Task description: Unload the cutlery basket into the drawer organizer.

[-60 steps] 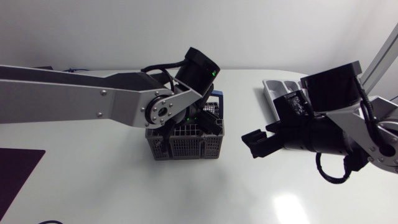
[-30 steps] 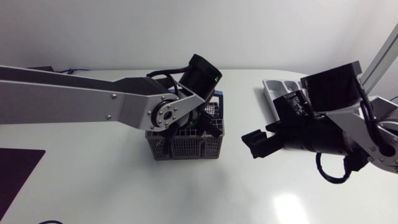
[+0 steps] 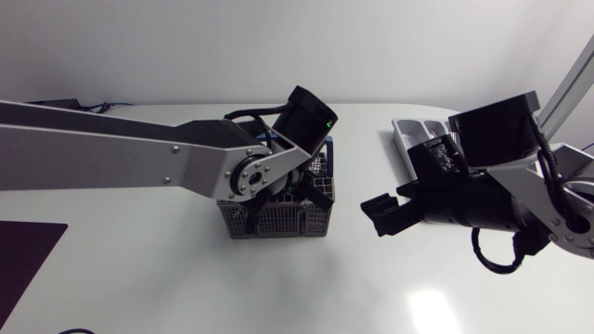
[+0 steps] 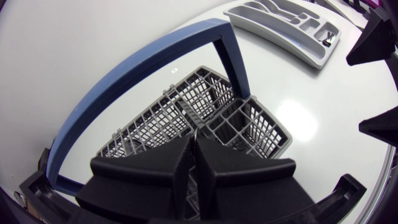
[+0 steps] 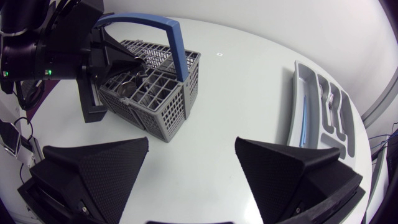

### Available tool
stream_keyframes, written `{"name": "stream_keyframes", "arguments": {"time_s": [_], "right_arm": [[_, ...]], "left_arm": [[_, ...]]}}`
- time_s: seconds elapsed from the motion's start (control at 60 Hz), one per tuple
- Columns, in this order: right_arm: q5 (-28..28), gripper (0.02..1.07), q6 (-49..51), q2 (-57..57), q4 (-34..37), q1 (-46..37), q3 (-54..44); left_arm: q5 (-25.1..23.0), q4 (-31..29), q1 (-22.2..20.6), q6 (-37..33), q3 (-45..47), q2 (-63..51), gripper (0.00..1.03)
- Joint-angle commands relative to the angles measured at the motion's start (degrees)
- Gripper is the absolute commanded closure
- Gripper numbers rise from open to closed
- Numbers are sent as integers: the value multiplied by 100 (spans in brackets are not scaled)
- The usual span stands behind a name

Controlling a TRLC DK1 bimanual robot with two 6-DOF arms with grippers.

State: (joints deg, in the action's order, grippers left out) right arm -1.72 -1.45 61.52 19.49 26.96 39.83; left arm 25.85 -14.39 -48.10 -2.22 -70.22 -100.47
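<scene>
Left claw down in grey basket, centre of frame in head view; blue handle arching ahead of it. Fingers pressed together, thin metal bit at tips: pinched or not, cannot tell. Cutlery lying inside basket. Right claw spread wide, hovering over white bench, between basket and organizer. Organizer upper right of frame, well apart from basket, metal piece in it.
</scene>
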Motion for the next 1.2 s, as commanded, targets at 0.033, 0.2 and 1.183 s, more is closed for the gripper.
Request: {"name": "stream_keyframes", "arguments": {"time_s": [0.033,0.2,1.183], "right_arm": [[-4,7,49,-8,-41,55,-151],[-4,7,57,-8,-41,108,-169],[84,7,181,-298,-41,248,-257]], "left_arm": [[79,42,-112,-86,148,1,99],[421,288,-288,-305,245,141,99],[1010,411,-455,-894,280,1785,99]]}}
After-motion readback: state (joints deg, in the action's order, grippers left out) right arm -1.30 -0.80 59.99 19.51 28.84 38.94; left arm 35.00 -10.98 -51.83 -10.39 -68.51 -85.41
